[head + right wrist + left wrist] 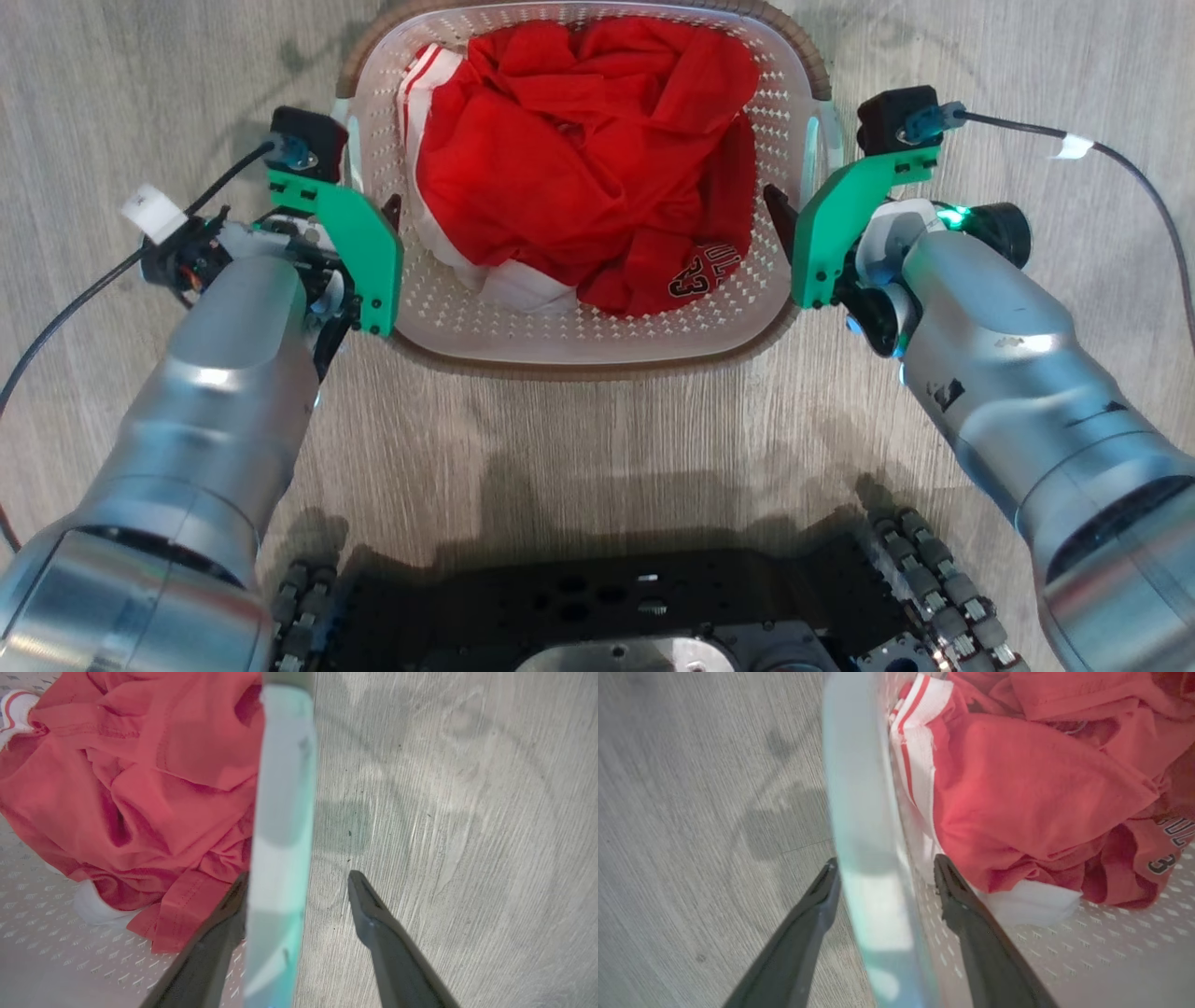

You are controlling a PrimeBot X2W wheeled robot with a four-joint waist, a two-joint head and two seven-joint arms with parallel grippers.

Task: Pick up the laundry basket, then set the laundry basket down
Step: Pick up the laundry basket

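Observation:
The laundry basket (597, 359), white with perforated walls and a brown woven rim, sits on the pale wood-look floor straight ahead and holds crumpled red and white clothes (579, 159). My left gripper (369, 201) stands open astride the basket's left handle (859, 788), one finger outside and one inside the wall. In the left wrist view the left gripper (886, 861) shows a gap only on the inner side of the handle. My right gripper (798, 201) is open astride the right handle (285, 788). In the right wrist view the right gripper (299, 876) has its inner finger close against the handle and its outer finger apart.
My dark wheeled base (607, 597) lies just below the basket at the near edge. Black cables (1130, 177) trail from both wrists across the floor (597, 448). Bare floor surrounds the basket on the left, right and near sides.

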